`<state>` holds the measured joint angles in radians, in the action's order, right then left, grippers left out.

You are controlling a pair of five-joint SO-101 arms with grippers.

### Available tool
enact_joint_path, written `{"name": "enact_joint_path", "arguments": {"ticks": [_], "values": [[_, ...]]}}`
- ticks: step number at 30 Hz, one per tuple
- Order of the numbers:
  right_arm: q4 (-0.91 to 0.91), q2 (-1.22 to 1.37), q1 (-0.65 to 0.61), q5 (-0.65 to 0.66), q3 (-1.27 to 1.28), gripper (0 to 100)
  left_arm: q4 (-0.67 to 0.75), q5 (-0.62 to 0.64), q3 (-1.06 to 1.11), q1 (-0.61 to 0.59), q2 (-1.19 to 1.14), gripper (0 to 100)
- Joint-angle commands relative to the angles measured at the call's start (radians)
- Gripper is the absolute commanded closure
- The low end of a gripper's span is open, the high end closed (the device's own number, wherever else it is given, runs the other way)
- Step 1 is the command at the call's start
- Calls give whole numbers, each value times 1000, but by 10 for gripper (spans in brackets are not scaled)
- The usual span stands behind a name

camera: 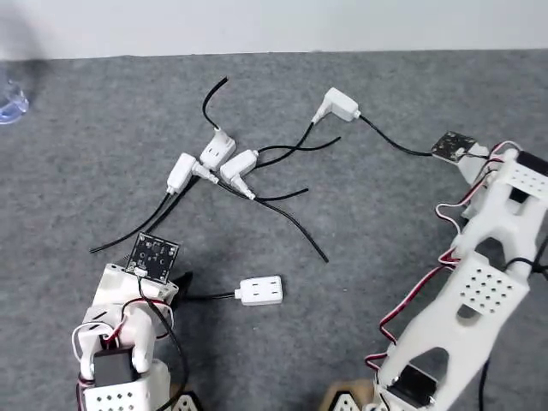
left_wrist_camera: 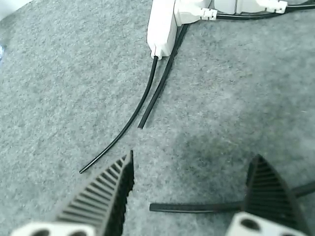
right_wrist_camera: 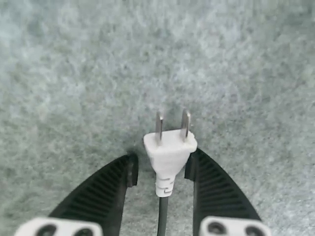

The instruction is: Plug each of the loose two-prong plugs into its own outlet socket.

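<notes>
1. The left pincer (left_wrist_camera: 193, 157) sat nearest, low over the grey tabletop (camera: 385, 240). Its jaws were wide apart and held nothing. A black cord (left_wrist_camera: 197, 207) lay across the gap between them.
2. That cord ran to a loose outlet socket (camera: 261, 291) lying just beside the left arm. Risk: the socket was unanchored, so an insertion push would slide it away unless its body was braced. Closing on the thin cord alone would let the socket swivel.
3. Farther out lay a connector cluster (camera: 214, 163) with several cords crossing around it. Risk: any lead dragged across this area would snag and shift the cluster.
4. The right pincer (right_wrist_camera: 162, 156) straddled a two-prong plug (right_wrist_camera: 170, 147), whose prongs pointed away from the wrist. The jaws were apart, with a gap showing on one side. Whether the other jaw touched the plug body could not be determined. Risk: an off-centre closure would twist the plug and tilt the prongs out of line with the socket slots.
5. The plug's lead (camera: 394, 139) ran back under the wrist. Risk: carrying the plug toward the socket would drag the lead along behind it.
</notes>
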<state>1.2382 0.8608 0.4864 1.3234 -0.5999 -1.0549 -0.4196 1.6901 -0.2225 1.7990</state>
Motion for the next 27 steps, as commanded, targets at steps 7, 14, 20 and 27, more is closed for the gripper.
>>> {"name": "enact_joint_path", "arguments": {"ticks": [7,14,20,27], "values": [[76,5,-102,-18,-80,978,9,8,-8,0,18,662],[277,-79,-107,-15,-147,990,8,8,-8,0,18,662],[562,-222,-143,75,-155,990,6,8,-8,0,18,662],[547,-302,-217,259,48,990,6,8,-8,0,18,662]]}}
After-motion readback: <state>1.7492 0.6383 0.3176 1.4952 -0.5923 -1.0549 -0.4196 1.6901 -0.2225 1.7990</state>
